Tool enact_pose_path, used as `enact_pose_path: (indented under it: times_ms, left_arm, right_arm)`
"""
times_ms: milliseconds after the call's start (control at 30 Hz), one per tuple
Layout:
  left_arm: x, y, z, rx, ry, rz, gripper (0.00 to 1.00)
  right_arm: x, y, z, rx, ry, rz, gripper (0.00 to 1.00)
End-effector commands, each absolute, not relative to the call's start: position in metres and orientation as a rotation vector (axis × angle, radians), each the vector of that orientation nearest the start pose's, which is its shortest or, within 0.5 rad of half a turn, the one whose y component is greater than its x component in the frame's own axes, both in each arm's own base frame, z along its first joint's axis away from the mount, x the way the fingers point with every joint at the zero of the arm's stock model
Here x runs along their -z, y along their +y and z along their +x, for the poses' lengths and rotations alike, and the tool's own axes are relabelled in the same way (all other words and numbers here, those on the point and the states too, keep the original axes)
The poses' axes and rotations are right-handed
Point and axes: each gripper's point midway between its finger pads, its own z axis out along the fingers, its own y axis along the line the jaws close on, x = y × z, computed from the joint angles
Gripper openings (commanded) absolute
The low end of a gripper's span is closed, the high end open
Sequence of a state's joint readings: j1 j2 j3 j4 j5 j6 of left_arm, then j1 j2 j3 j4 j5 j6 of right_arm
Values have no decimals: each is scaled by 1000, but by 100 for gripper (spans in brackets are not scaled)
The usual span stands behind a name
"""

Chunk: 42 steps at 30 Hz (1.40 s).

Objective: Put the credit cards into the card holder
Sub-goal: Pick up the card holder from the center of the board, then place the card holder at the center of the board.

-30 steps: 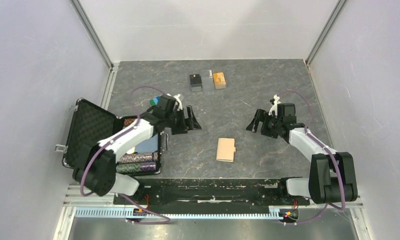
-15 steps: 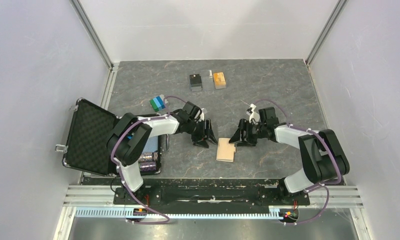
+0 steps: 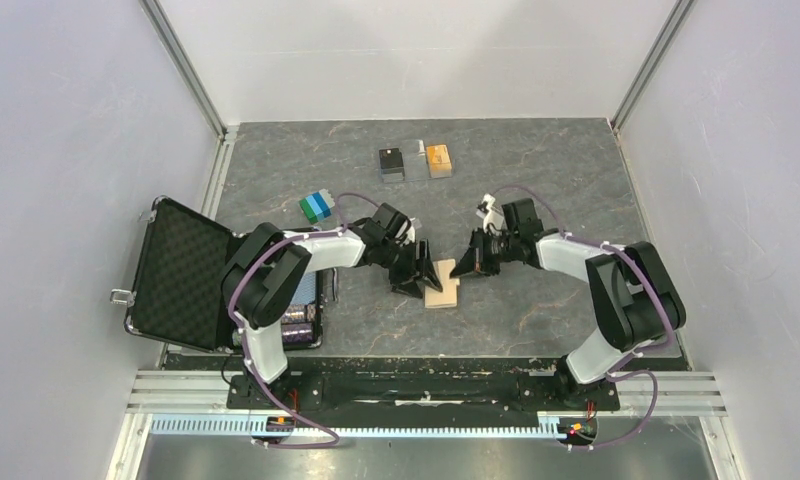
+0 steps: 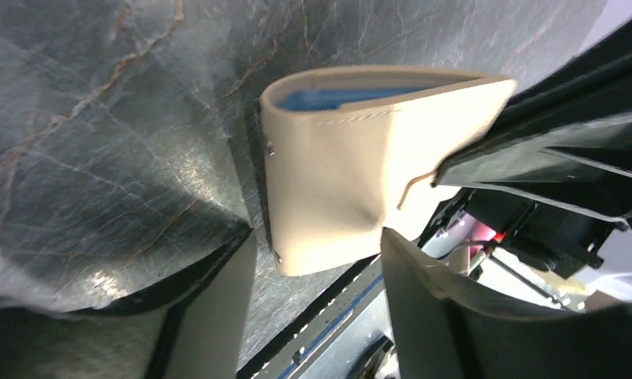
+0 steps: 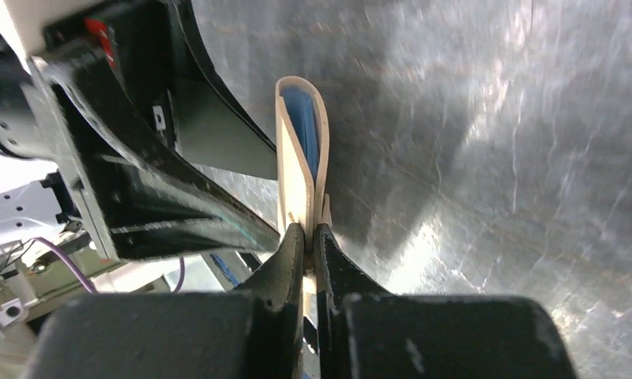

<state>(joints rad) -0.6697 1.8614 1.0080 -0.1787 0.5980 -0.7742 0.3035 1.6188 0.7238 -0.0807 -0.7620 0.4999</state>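
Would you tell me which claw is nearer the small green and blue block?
Left. The left claw is right of the green-blue block; the right claw, pinching the flat tan wallet, lies farther right.

There is one wallet [image 3: 443, 290]. Two grippers flank it: the left gripper [image 3: 418, 272] on its left, the right gripper [image 3: 462, 270] on its right. Behind the wallet are two small boxes, one black box [image 3: 391, 163] and one orange box [image 3: 438, 160]. Behind and left of the wallet is one blue-and-green block [image 3: 316, 205]. Far to its left is one open black case [image 3: 176, 275].
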Motion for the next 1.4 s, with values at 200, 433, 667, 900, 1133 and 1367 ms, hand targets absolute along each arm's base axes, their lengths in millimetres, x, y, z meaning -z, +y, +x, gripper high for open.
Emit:
enact_pose_path:
  times_ms: [200,433,667,900,1133,1367]
  left_arm:
    - [-99,-289,267,743,2656,190,84]
    - [-120,-262,275,590,2576,141,93]
    - [-114,-252,271,564,2588,65,96]
    - [-106,-249,266,566,2612,36,97]
    - [-94,-279,257,786,2650,44,96]
    - [-68,-319,262,1015,2689,-13,83]
  right_arm:
    - [-109,199,318,-704,2623,-452,0]
    - [-92,198,304,-258,2650,-727,16]
    - [-90,241,270,-363,2548,-889,51]
    - [-101,265,263,-602,2527,-789,62]
    - [-85,201,295,-621,2622,-488,66]
    - [-40,163,272,-828,2752,-246,63]
